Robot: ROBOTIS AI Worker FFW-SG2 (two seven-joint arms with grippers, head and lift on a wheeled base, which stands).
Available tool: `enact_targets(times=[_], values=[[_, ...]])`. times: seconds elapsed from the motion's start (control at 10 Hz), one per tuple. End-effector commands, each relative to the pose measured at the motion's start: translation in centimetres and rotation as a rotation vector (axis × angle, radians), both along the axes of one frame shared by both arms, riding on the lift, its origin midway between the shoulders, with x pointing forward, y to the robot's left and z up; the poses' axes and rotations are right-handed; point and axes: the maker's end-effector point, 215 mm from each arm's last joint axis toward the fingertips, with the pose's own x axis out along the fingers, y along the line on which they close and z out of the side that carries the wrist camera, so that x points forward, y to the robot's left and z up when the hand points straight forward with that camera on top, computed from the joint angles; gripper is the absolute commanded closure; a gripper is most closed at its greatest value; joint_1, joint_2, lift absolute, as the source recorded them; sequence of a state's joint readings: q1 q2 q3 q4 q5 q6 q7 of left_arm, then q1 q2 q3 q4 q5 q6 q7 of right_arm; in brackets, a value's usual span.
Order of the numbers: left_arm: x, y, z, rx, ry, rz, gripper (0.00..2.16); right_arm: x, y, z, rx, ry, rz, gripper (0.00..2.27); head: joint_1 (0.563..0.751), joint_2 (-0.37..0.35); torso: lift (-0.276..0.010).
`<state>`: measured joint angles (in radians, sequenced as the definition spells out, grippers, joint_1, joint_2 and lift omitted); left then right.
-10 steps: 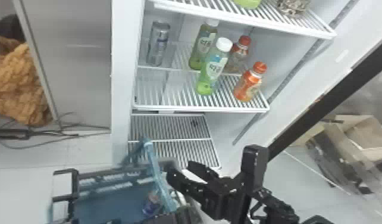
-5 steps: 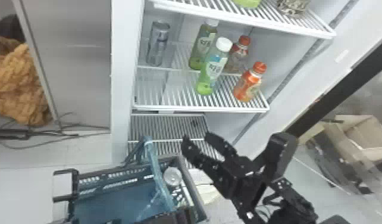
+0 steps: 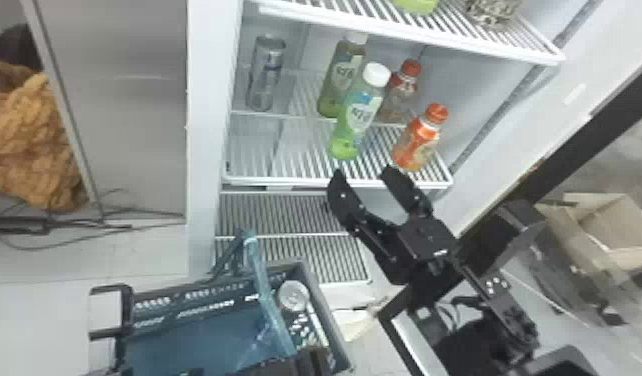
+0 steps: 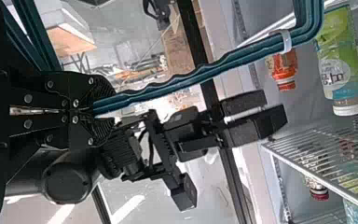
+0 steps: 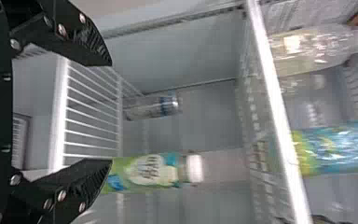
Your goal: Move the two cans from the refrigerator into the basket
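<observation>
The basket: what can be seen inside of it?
One can is inside the basket, near its right end, round top showing. The handle crosses over and hides a strip of the inside. The left arm covers some of the near side; nothing under it can be seen.

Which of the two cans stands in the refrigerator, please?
The silver can with a blue mark, to the left of the green bottles. The other can is in the basket, with its round end facing up.
</observation>
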<state>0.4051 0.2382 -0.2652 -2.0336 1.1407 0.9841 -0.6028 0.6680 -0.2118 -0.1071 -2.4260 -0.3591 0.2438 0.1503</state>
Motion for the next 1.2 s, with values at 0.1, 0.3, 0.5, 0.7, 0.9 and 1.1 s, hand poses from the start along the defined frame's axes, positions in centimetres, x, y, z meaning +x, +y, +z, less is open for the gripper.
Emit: enact_targets(times=[0.1, 0.3, 0.5, 0.7, 0.9, 1.1], values=[[0.0, 0.0, 0.0, 0.000, 0.000, 0.000, 1.21, 2.1, 0.0, 1.4, 0.012, -0.095, -0.007, 0.11, 0.695, -0.350, -0.276], [-0.1, -0.1, 0.0, -0.001, 0.004, -0.003, 1.21, 4.0, 0.0, 1.9, 0.029, -0.148, -0.013, 0.11, 0.695, -0.350, -0.276], [0.0, -0.1, 0.0, 0.001, -0.001, -0.005, 1.21, 5.9, 0.3, 2.0, 0.034, -0.182, -0.010, 0.11, 0.695, -0.350, -0.276], [0.0, -0.1, -0.1, 0.002, 0.001, -0.005, 1.21, 7.3, 1.2, 1.2, 0.042, -0.178, 0.005, 0.10, 0.695, -0.350, -0.276], [0.0, -0.2, -0.1, 0.001, -0.001, -0.007, 1.21, 8.4, 2.7, 0.2, 0.045, -0.164, 0.032, 0.10, 0.695, -0.350, -0.276], [-0.1, -0.2, -0.1, 0.002, 0.000, -0.009, 1.21, 9.6, 3.6, -0.4, 0.045, -0.156, 0.043, 0.10, 0.695, -0.350, -0.276]])
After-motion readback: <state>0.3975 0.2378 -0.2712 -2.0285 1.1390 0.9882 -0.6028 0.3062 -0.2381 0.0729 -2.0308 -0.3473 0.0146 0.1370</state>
